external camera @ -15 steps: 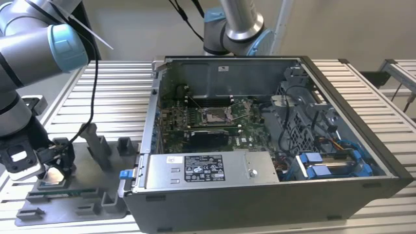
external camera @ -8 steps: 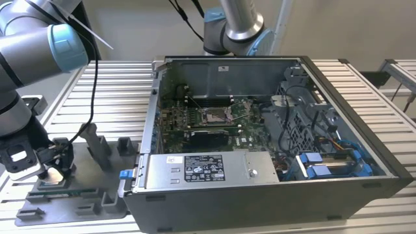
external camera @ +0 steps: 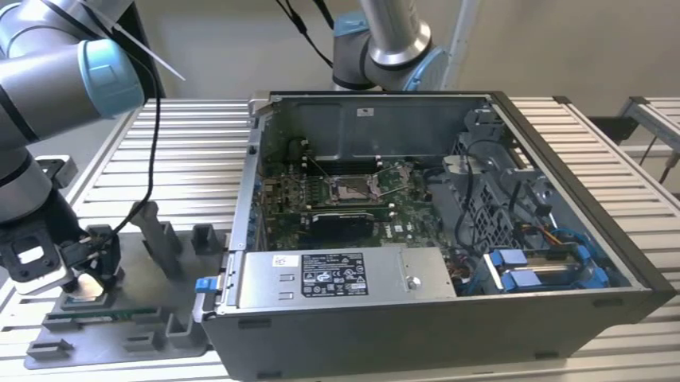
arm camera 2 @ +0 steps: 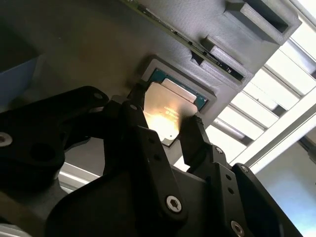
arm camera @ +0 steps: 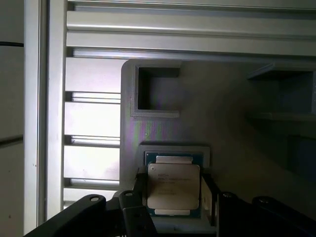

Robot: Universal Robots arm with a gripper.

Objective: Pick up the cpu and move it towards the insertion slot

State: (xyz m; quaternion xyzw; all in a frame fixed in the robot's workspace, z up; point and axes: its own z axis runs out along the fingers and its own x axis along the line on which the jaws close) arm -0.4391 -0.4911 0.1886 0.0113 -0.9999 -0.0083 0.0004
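Observation:
The cpu lies silver face up in a square recess of the grey plastic tray. My gripper is low over that recess at the exterior view's left. Its black fingers press against two opposite edges of the chip, shut on it, and the chip still looks seated in the recess. The insertion slot, with a shiny frame and a brownish centre, sits on the green board inside the open computer case, well off to the exterior view's right of the gripper.
A green memory stick lies in the tray near the gripper. Upright grey posts rise from the tray between the gripper and the case wall. A second robot arm base stands behind the case. The table is slatted aluminium.

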